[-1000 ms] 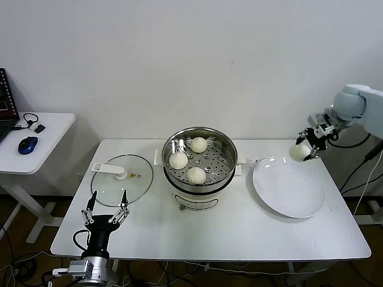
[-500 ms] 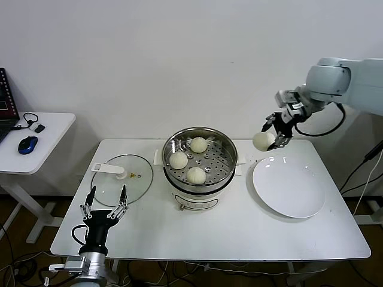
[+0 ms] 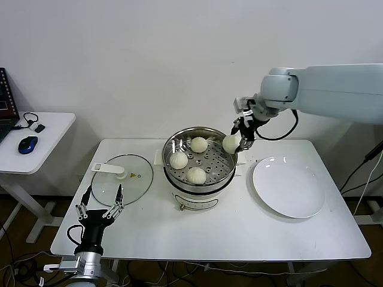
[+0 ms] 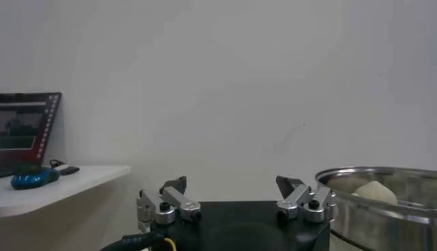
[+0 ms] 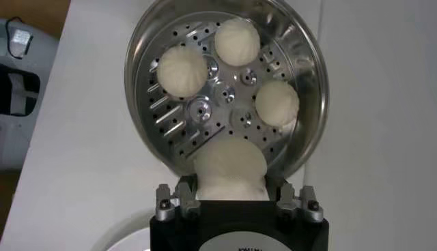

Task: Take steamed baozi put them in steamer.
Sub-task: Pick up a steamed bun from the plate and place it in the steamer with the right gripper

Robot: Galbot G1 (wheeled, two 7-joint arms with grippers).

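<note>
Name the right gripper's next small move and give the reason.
Probably lower toward the bare patch of the steamer tray, then release. The right gripper holds the fourth baozi above the rim on the plate's side; three buns already sit inside, leaving that side free.

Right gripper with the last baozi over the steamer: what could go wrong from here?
1. The right gripper holds the fourth baozi over the steamer near its right rim; released here, it might hit the rim and roll out.
2. Three baozi already fill much of the tray; lowering could squash the nearest one.
</note>
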